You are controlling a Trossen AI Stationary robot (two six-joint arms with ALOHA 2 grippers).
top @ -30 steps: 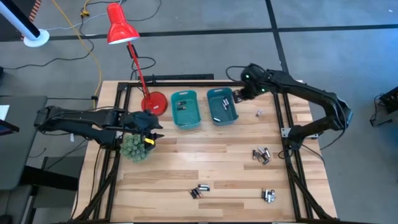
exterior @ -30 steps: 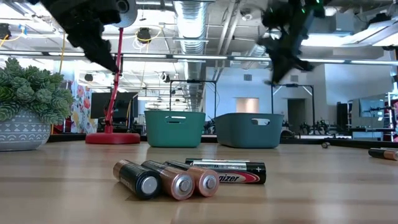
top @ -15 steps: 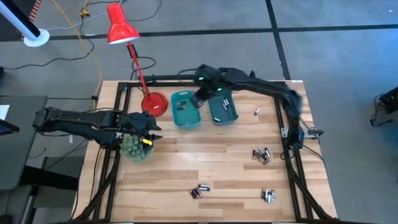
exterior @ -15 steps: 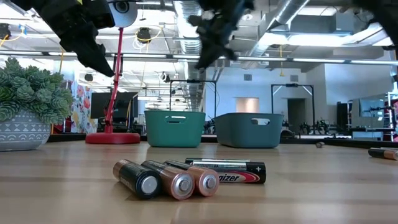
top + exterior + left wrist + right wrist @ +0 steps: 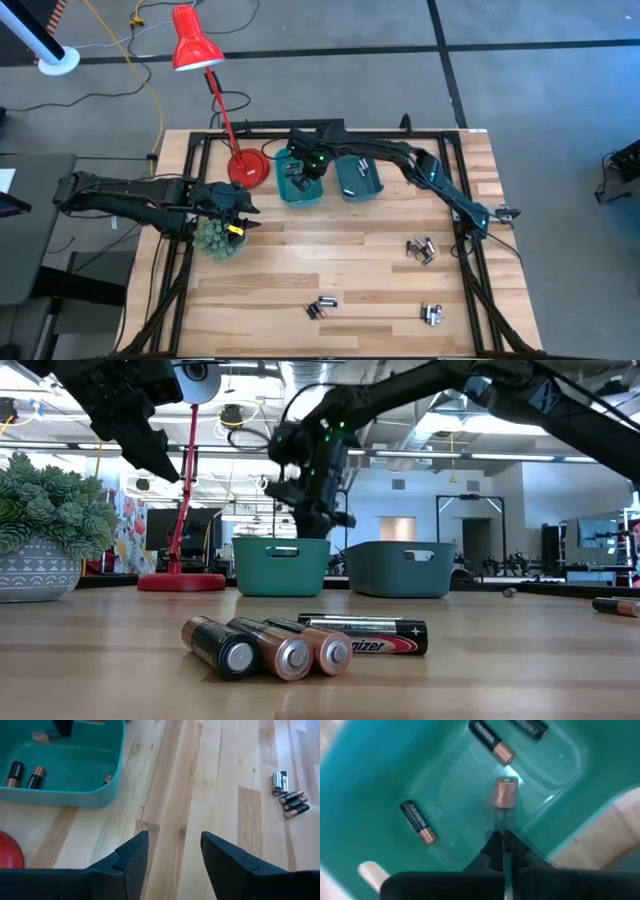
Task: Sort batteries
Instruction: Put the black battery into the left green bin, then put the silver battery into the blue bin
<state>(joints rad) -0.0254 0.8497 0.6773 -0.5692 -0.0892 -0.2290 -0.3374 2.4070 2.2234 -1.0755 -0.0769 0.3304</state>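
Note:
My right gripper (image 5: 503,837) hangs over the lighter teal bin (image 5: 298,178), shut on one battery (image 5: 503,800) whose copper end points down into the bin. Three batteries (image 5: 419,822) lie on the bin floor in the right wrist view. More batteries lie in small groups on the wood (image 5: 420,248) (image 5: 322,308) (image 5: 432,314); the low view shows one group close up (image 5: 300,645). My left gripper (image 5: 175,852) waits open beside the plant at the table's left, with nothing between its fingers. My right gripper pinches the battery's dark end (image 5: 502,822) between its two fingertips. The fingers come steeply from above and the battery runs on in line with them. The battery is lifted clear, its copper end (image 5: 504,787) lowest, above the bin floor.
A darker teal bin (image 5: 358,172) with batteries stands right of the lighter one. A red desk lamp (image 5: 195,45) has its base (image 5: 248,167) left of the bins. A green spiky plant (image 5: 215,238) sits under my left arm. A single battery (image 5: 415,181) lies at the far right.
My right gripper has swung from above the darker bin's right side toward the table's left edge and downward, rolling as it went, and now hangs over the lighter bin. It has stayed shut on the battery throughout.

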